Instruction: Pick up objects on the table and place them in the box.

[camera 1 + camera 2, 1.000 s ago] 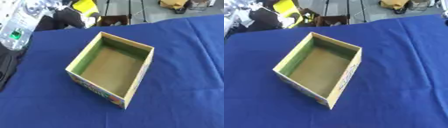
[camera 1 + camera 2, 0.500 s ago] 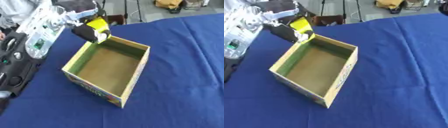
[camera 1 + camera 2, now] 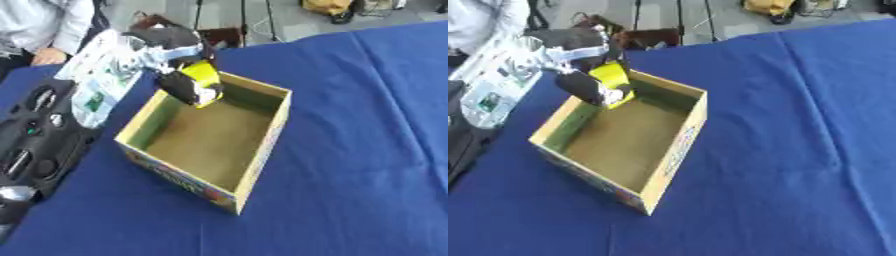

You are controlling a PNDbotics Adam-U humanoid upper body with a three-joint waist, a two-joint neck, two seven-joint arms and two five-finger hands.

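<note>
An open cardboard box with a brown floor and green inner walls sits on the blue table. My left hand reaches in from the left over the box's far left corner, fingers curled round a yellow object. The yellow object hangs just above the box's inside, near the far wall. In the right eye view the same hand and yellow object show over that corner. My right hand shows in neither view.
The blue tablecloth spreads wide to the right and front of the box. My left arm lies along the left edge. A person in a light top stands at the far left. Floor clutter lies beyond the table's far edge.
My left hand has carried the yellow object down and right, from above the box's far left corner to just inside the box opening. The camera has shifted too.
</note>
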